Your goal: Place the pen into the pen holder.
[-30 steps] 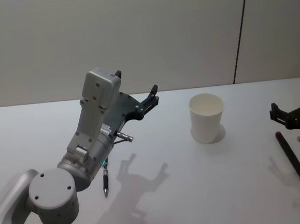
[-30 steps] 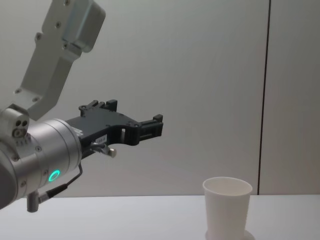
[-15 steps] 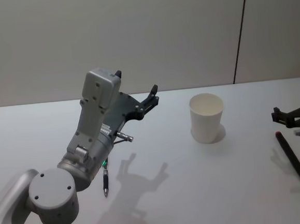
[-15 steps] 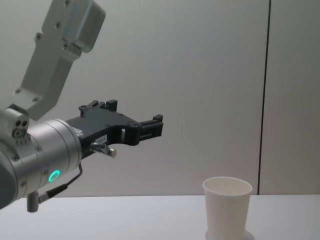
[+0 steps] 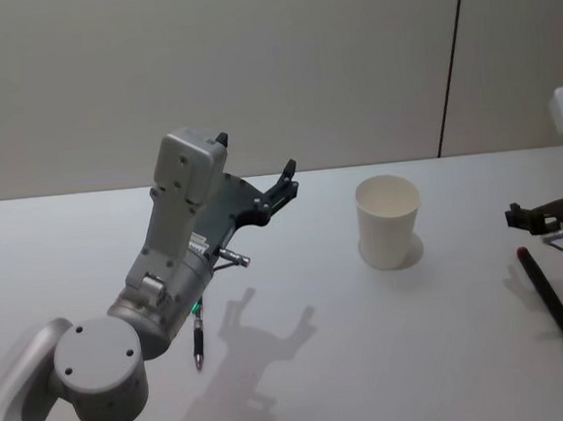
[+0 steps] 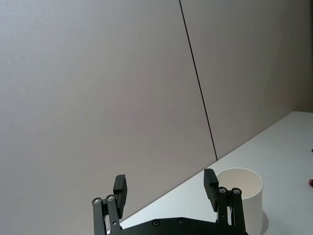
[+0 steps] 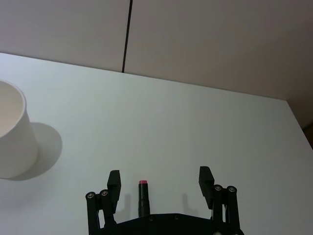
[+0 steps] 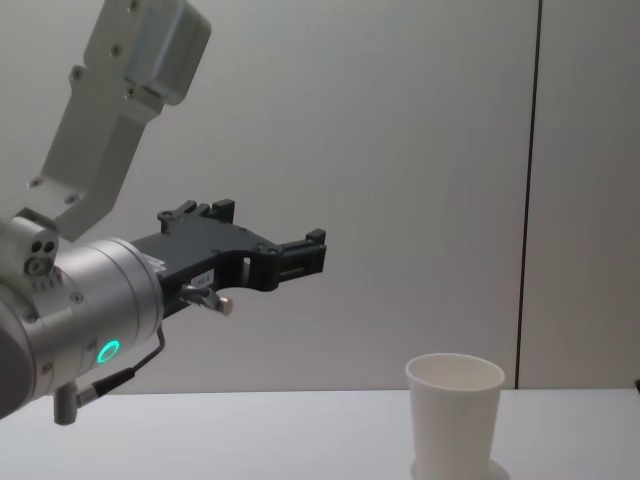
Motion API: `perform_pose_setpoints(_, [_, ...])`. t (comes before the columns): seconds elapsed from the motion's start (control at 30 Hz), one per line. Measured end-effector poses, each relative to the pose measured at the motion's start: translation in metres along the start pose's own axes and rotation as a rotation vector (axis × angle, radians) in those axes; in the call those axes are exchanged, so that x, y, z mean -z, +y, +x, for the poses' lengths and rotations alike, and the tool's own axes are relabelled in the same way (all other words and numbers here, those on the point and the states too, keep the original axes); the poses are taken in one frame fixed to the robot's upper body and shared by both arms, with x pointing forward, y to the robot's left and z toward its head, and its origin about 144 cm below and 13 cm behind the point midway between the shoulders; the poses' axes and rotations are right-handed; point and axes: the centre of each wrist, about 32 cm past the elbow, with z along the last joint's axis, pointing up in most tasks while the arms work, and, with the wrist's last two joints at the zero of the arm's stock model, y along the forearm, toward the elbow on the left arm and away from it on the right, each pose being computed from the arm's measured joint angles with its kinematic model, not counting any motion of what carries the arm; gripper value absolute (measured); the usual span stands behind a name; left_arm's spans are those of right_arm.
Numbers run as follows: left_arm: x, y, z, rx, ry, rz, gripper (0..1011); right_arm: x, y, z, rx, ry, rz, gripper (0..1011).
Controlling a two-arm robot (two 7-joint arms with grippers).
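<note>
White tabletop before grey wall panels split by one dark seam. Your right gripper (image 7: 160,175) has its jaws spread wide with nothing in them. The pen (image 7: 143,198), black with a red end, lies flat on the table in the gap between the fingers (image 7: 114,183) as the right wrist view shows it, nearer one finger than the other and touching neither. Its near length is hidden behind the gripper body, and you cannot tell how high the jaws stand above it. The pen holder (image 5: 389,223), a white paper cup, stands upright well to the left of the pen, with bare table between them. Your left gripper (image 5: 255,154) hangs raised over the table's left half, jaws open and empty, pointing towards the cup.
</note>
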Motion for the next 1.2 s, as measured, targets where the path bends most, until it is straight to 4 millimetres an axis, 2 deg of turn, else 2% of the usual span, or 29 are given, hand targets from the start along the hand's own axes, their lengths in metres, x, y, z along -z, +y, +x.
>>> perform_pose_setpoints(0.5, [0.000, 0.000, 0.000, 0.000, 0.000, 0.000, 1000, -0.001, 0.024, -0.002, 0.013, -0.008, -0.069, 1002])
perform_pose_setpoints(1.2, [0.000, 0.000, 0.000, 0.000, 0.000, 0.000, 1000, 0.011, 0.050, -0.006, 0.011, 0.023, -0.177, 1002])
